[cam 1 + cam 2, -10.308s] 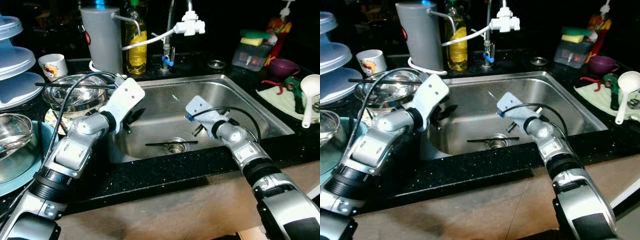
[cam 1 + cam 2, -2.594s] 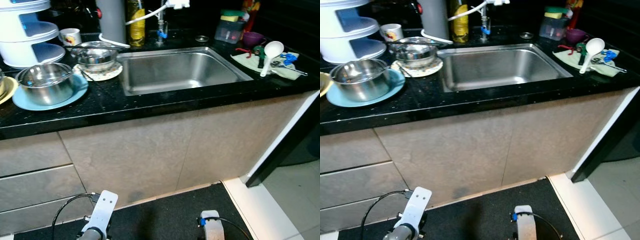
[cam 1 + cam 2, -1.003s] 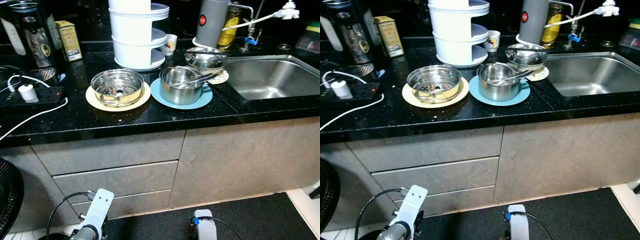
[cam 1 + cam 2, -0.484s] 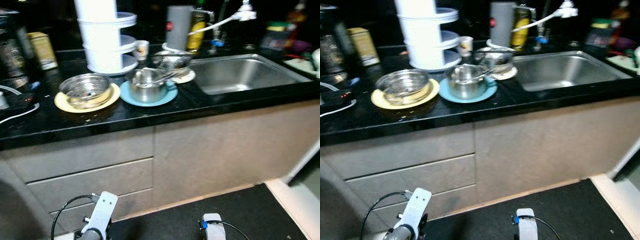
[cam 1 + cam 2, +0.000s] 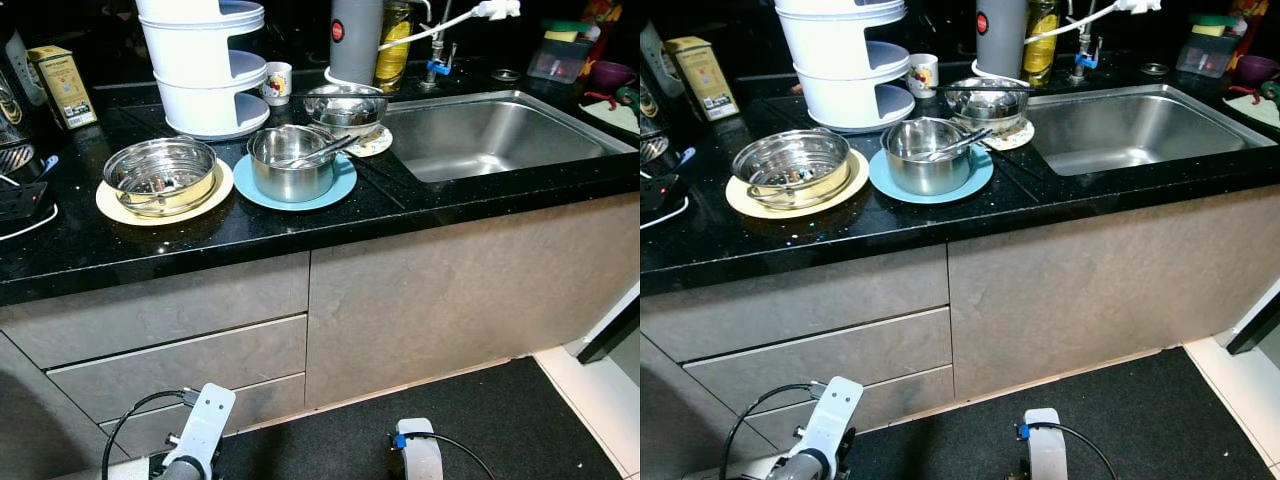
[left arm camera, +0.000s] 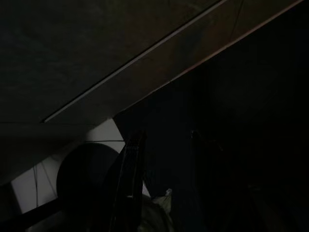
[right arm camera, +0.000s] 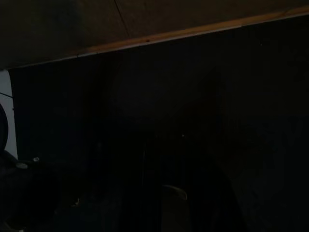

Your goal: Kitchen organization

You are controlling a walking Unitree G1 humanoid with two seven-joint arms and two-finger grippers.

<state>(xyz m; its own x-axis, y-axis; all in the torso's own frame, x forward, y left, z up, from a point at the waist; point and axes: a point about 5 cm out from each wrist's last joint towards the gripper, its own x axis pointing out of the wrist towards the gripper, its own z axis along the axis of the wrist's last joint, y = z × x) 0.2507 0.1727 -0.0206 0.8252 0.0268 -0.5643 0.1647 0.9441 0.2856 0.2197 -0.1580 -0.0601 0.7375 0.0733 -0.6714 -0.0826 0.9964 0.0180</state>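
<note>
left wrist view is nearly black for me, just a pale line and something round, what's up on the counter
Observer: A steel pot stands on a blue plate.
Operator: anything in the pot
Observer: A utensil leans out over its rim.
Operator: what's beside it on the robot's left
Observer: A steel bowl sits on a yellow plate.
Operator: and the sink
Observer: The sink lies to the right, past another steel bowl.
</note>
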